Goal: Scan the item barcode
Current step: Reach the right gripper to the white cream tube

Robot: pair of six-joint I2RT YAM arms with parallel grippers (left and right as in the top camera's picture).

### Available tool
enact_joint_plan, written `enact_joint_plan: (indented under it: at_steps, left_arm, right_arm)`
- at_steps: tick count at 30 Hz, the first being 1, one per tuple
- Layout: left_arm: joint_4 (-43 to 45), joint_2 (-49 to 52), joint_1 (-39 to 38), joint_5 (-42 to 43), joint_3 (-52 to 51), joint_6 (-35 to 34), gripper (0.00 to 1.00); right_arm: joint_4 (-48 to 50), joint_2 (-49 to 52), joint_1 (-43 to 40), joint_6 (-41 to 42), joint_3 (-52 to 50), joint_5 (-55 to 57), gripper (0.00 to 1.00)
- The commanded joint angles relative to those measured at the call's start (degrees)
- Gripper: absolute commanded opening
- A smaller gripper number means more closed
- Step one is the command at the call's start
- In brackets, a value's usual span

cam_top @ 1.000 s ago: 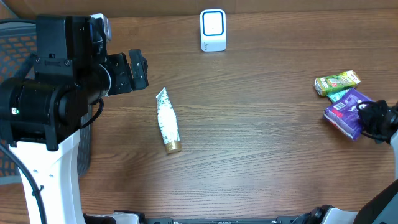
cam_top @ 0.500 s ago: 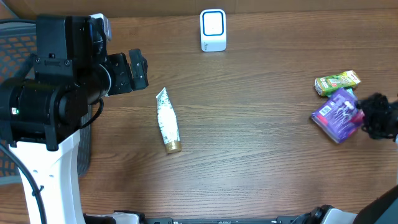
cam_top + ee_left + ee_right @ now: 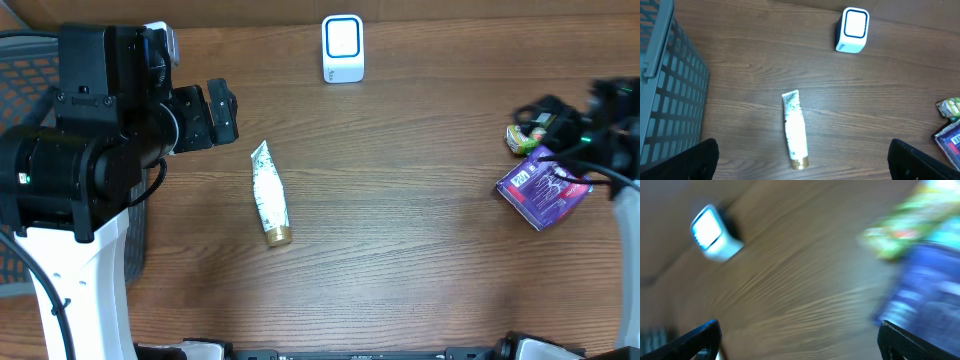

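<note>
The white barcode scanner [image 3: 343,48] stands at the far middle of the table, also in the left wrist view [image 3: 854,30] and blurred in the right wrist view [image 3: 715,232]. A purple packet [image 3: 540,190] lies loose at the right, next to a green packet [image 3: 516,138]. My right gripper [image 3: 535,118] hovers open over the green packet with nothing between its fingers; its view is blurred, with the purple packet [image 3: 925,295] by the right finger. A white tube with a gold cap [image 3: 269,193] lies left of centre. My left gripper [image 3: 222,112] hangs open high above the tube [image 3: 795,130].
A grey mesh basket [image 3: 670,100] stands at the table's left edge, beside the left arm's base. In the left wrist view the green packet [image 3: 951,107] and the purple packet [image 3: 950,142] show at the right edge.
My right gripper opened and let go of the purple packet, which now lies a little further left. The right gripper then swung toward the far side. The left arm has not moved.
</note>
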Motion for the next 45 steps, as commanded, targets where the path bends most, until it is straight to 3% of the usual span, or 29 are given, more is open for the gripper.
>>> enact_joint_plan:
  at_steps: [1, 9, 13, 18, 28, 36, 45]
  left_arm:
    - [0.1, 0.4, 0.2, -0.3, 0.4, 0.9, 1.0]
    - [0.1, 0.4, 0.2, -0.3, 0.4, 0.9, 1.0]
    - [0.1, 0.4, 0.2, -0.3, 0.4, 0.9, 1.0]
    - [0.1, 0.4, 0.2, -0.3, 0.4, 0.9, 1.0]
    - [0.1, 0.4, 0.2, -0.3, 0.4, 0.9, 0.99]
    - [0.1, 0.4, 0.2, -0.3, 0.4, 0.9, 1.0]
    - [0.1, 0.4, 0.2, -0.3, 0.4, 0.9, 0.99]
  right_arm:
    - [2.7, 2.7, 9.6, -1.9, 0.8, -3.9, 1.0]
    - [19.2, 14.9, 34.5, -1.0, 0.8, -2.1, 1.0]
    - [27.6, 20.6, 44.3, 1.2, 0.8, 5.8, 1.0]
    - [31.3, 25.6, 51.9, -1.1, 3.5, 15.1, 1.0]
    - [20.2, 39.2, 57.7, -4.7, 21.3, 15.1, 1.0]
    - [19.6, 43.1, 61.1, -2.9, 21.4, 15.7, 1.0]
    - [18.6, 45.0, 61.7, -1.6, 21.4, 13.9, 0.9]
